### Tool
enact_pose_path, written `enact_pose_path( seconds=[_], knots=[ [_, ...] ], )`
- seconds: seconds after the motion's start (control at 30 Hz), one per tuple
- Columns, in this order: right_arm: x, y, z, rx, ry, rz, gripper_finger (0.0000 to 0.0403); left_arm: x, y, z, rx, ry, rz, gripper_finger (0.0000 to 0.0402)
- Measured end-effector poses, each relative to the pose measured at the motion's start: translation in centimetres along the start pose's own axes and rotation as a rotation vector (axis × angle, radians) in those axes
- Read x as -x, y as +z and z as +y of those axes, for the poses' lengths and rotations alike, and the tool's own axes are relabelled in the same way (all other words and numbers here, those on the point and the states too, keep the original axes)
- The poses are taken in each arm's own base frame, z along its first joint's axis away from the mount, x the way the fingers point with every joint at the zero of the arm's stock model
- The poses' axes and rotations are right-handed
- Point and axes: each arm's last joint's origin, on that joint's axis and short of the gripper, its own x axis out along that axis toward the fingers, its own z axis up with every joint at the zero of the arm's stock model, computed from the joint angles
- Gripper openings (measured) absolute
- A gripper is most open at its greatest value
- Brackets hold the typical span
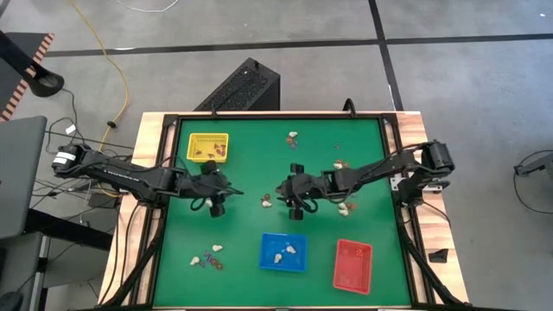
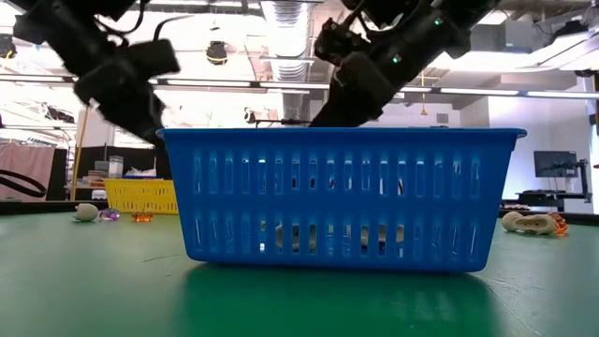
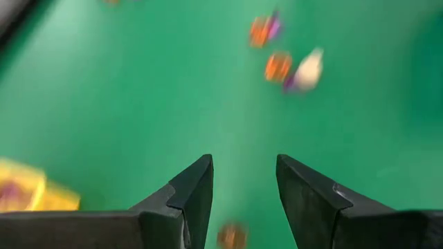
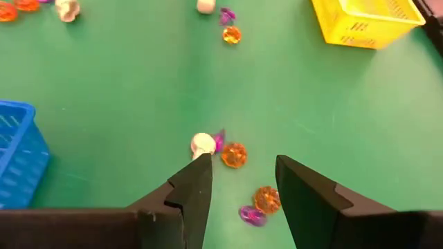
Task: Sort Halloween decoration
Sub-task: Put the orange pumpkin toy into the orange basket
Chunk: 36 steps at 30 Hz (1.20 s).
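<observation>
The Halloween decoration lies as small trinkets scattered on the green table. One cluster (image 1: 268, 201) sits at the middle, between my two grippers. In the right wrist view it shows as a whitish piece (image 4: 203, 144), a purple piece (image 4: 219, 140) and orange pieces (image 4: 234, 155), (image 4: 266, 199). My right gripper (image 4: 242, 166) hangs open just above this cluster and touches nothing. My left gripper (image 1: 232, 192) stands open to the left of it, above the table. Its wrist view (image 3: 243, 166) is blurred, with orange and whitish trinkets (image 3: 277, 66) ahead.
A yellow tray (image 1: 207, 147) stands at the far left, a blue tray (image 1: 283, 251) at the near middle, a red tray (image 1: 352, 264) at the near right. More trinkets (image 1: 344, 207) lie near left (image 1: 207, 257), at the far middle (image 1: 292, 138) and under the right arm.
</observation>
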Motion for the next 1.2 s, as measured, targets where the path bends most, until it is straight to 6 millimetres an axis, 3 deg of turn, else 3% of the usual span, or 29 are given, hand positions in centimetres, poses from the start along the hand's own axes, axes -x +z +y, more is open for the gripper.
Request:
enact_pose_path(
  seconds=[0.13,0.3,0.43,0.6,0.7,0.97,1.2],
  knots=[
    [-0.3,-0.2,0.1,0.001,0.023,0.006,0.0189,0.1,-1.0,0.2,0.046,0.026,0.100,0.0149],
    [-0.3,-0.1,0.3,0.002,0.028,-0.004,0.0189,0.0,-0.7,0.1,0.062,0.010,0.066,0.0149],
    [-0.1,-0.1,0.9,0.012,0.042,-0.007,0.0189,0.2,-0.3,-0.9,0.079,-0.190,0.061,0.0149],
    [0.1,-0.1,1.9,0.042,0.066,-0.005,0.0189,1.8,0.5,-4.4,0.057,-0.643,-0.002,0.0149],
    [0.2,-0.1,2.3,0.066,0.074,-0.008,0.0189,3.5,0.4,-7.0,0.058,-0.800,-0.043,0.0149],
    [0.2,0.0,2.4,0.048,0.077,-0.015,0.0189,5.8,-0.9,-13.6,-0.015,-0.883,-0.145,0.0149],
    [0.2,0.5,2.4,-0.033,0.080,-0.068,0.0189,4.8,-2.3,-17.5,-0.177,-0.774,0.080,0.0149]
  ],
)
